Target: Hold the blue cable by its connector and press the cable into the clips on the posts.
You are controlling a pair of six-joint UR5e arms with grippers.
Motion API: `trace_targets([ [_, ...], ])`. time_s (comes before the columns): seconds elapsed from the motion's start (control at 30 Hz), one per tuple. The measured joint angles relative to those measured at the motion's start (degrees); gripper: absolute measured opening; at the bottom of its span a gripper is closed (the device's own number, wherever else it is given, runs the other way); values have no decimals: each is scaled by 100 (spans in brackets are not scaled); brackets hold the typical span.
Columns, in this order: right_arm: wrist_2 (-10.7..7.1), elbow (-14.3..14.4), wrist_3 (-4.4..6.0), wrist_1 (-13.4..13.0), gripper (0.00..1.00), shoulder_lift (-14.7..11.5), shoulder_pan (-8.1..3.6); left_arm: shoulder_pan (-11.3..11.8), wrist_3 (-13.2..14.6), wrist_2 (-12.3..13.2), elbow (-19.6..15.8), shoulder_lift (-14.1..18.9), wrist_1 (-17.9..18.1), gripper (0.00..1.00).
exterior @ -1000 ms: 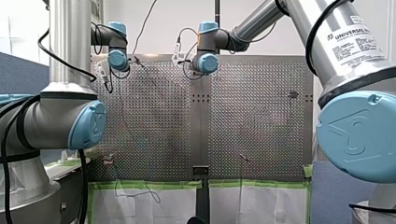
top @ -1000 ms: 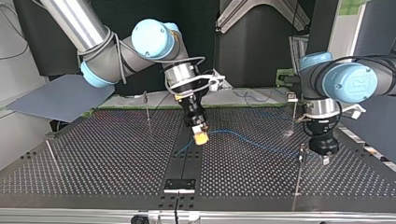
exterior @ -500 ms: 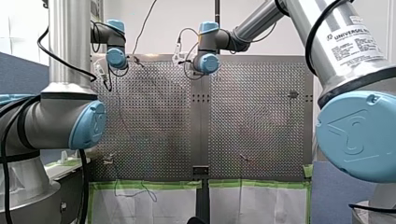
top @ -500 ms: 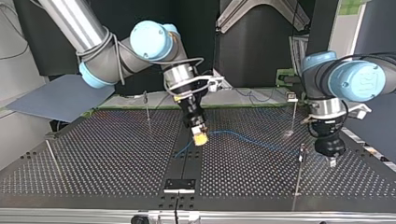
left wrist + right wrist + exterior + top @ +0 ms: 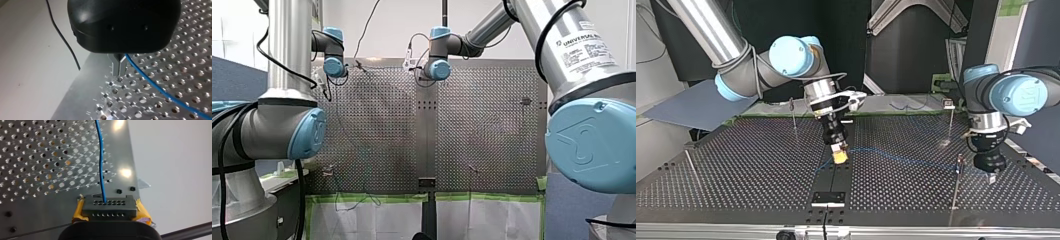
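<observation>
R hand [image 5: 110,207] is clamped on the dark grey connector [image 5: 110,210], yellow pads [image 5: 78,212] on either side of it. The blue cable [image 5: 101,165] leaves the connector's row of holes and runs straight ahead over the perforated bench [image 5: 37,157]. In the top view that hand sits just left of frame centre, tilted down over the bench's dark centre strip [image 5: 832,180], pads close to the surface, and the cable stretches rightward, low over the holes, to the L hand [image 5: 990,175] at mid-right. L hand: black body, metal fingers [image 5: 115,67] together, tips just above the bench near its edge. The cable comes out right beside the fingers, under the body, and slants away – can't tell if it's pinched betw. them. A thin post [image 5: 955,186] stands just beside the L hand, on its frame-centre side; the cable passes near its top, can't tell if clipped. A 2nd post [image 5: 950,117] w/ a clip [image 5: 948,104] on top is behind, upper right; a 3rd post [image 5: 794,119] stands upper left of centre, a 4th post [image 5: 691,167] at far left.
</observation>
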Motion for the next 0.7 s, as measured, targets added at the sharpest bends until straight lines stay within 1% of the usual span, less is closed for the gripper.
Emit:
trace_targets([
  [0.23,-8,-45,1,29,0,61,-19,8,-32,44,2,-36,28,0],
  [0.7,-16,-51,-24,52,0,66,2,4,-50,77,4,-38,31,0],
])
